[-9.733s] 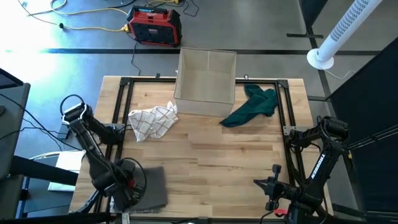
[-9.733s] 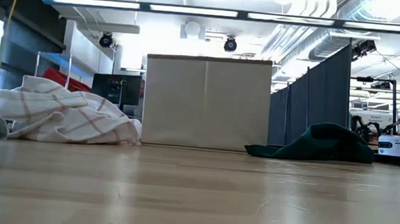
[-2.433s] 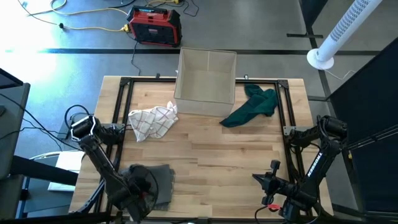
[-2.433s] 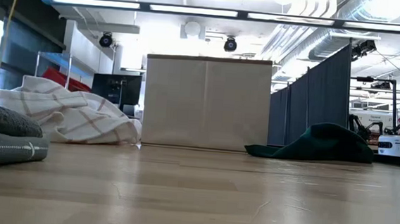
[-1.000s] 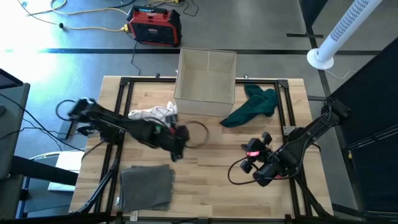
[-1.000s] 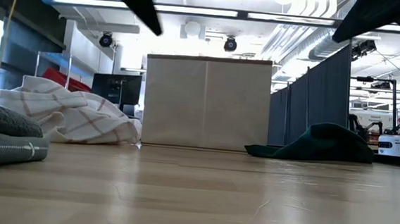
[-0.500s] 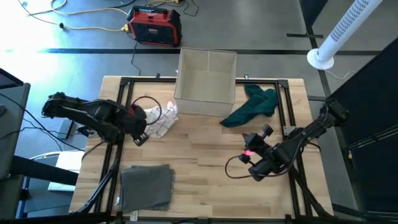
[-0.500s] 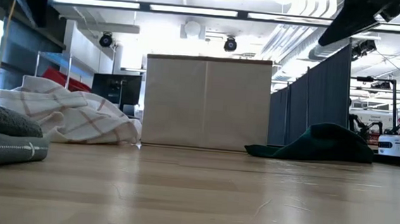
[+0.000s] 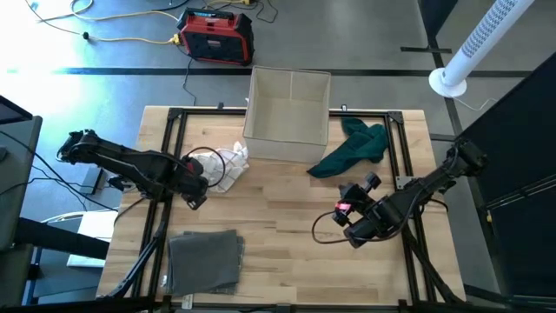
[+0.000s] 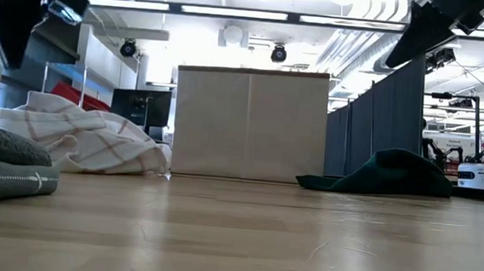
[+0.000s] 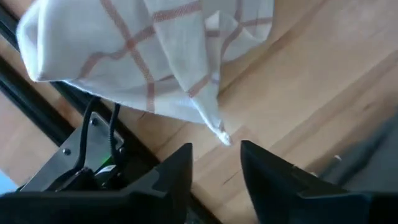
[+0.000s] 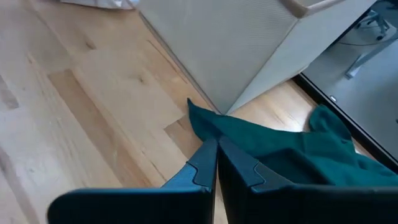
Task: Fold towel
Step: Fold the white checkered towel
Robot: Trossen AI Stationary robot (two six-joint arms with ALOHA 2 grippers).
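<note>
Near the table's front left corner you can see a gray towel (image 9: 205,261) lying flat and folded. Just behind it, your left gripper (image 9: 196,195) hangs with its fingers apart, holding nothing, right beside the white checked towel (image 9: 219,166) bunched by the left edge. That towel is soft, light and floppy, so I'd pinch it at a loose corner. Your right gripper (image 9: 352,233) is closed and empty, pointing toward the green towel (image 9: 354,146) beside the box (image 9: 287,106).
</note>
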